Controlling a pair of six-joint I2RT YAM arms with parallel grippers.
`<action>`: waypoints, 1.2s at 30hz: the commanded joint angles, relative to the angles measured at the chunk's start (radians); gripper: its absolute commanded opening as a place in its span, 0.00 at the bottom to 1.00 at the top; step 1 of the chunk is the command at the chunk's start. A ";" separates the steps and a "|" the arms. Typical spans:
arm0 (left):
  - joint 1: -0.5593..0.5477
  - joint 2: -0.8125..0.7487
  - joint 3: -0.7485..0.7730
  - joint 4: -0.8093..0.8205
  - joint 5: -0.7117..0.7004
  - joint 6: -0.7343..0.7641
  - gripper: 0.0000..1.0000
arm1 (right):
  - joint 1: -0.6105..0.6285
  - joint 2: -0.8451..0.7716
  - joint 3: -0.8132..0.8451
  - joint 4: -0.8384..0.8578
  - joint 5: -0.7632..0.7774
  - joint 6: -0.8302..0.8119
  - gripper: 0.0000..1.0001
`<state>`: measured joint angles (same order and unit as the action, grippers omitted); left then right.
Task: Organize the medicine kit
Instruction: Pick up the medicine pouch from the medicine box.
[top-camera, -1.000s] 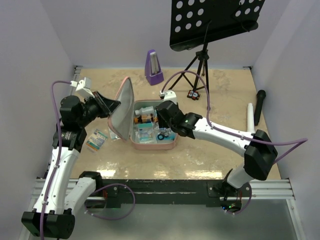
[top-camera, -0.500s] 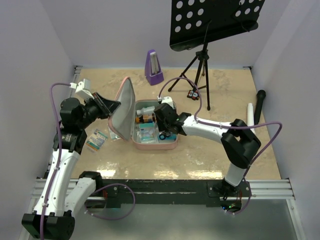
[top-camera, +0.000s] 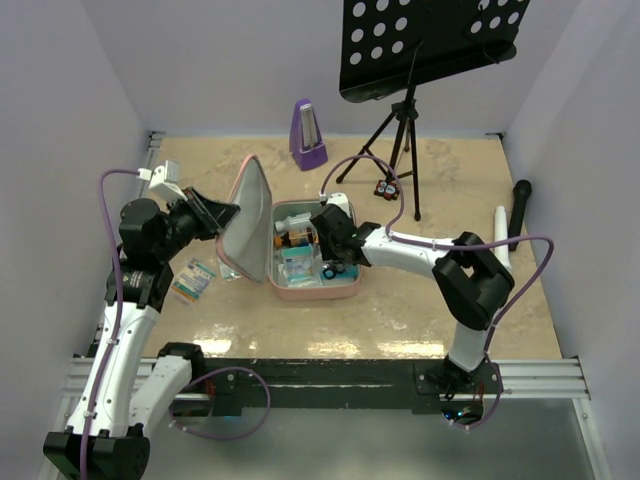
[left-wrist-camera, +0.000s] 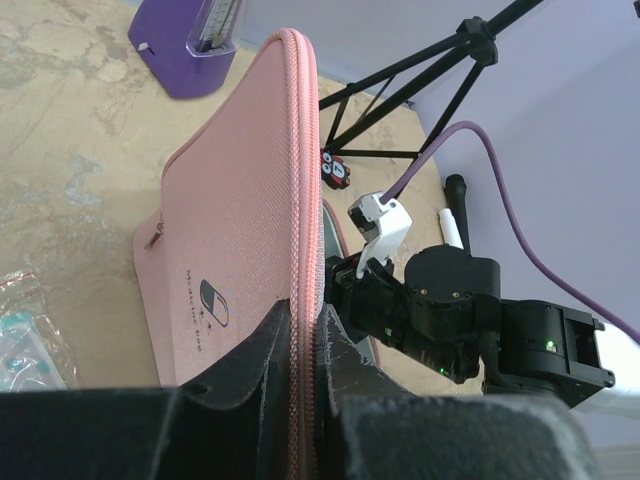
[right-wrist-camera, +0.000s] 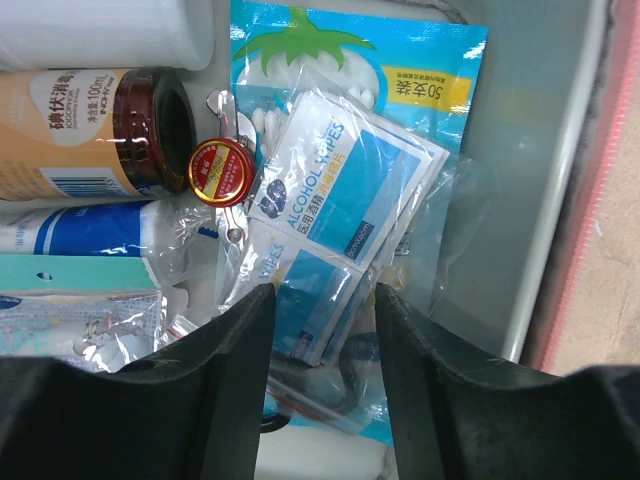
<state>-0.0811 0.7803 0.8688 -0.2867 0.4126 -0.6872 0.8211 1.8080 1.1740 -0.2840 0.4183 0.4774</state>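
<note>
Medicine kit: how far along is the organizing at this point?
Done: the medicine kit is open, with a brown bottle, swab pack and alcohol wipes in its tray. In hand: the left gripper pinches the lid by its zipper edge, holding it up; the right gripper hangs open over the wipes. Left: a packet lies on the table beside the lid, and the kit is unzipped.

A lab's robot test cell: plain pale walls (top-camera: 200, 70) box in a beige table (top-camera: 400, 310), a metal rail (top-camera: 545, 377) on the near side of the right claw (top-camera: 325, 250) carries both arm bases (top-camera: 462, 372), and beyond that claw stand stray props, a purple metronome (top-camera: 307, 135) and a black music stand (top-camera: 430, 45).
</note>
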 joint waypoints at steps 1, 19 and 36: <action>-0.008 -0.015 0.010 0.078 0.015 0.014 0.00 | -0.010 0.017 0.010 0.006 -0.012 0.003 0.47; -0.008 -0.012 0.016 0.081 0.023 0.014 0.00 | -0.022 -0.033 -0.010 -0.004 -0.032 0.000 0.00; -0.008 0.002 0.004 0.086 0.017 0.012 0.00 | -0.020 -0.285 0.183 -0.165 -0.048 -0.033 0.00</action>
<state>-0.0811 0.7853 0.8688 -0.2852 0.4133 -0.6861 0.8040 1.5898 1.2873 -0.4141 0.3965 0.4660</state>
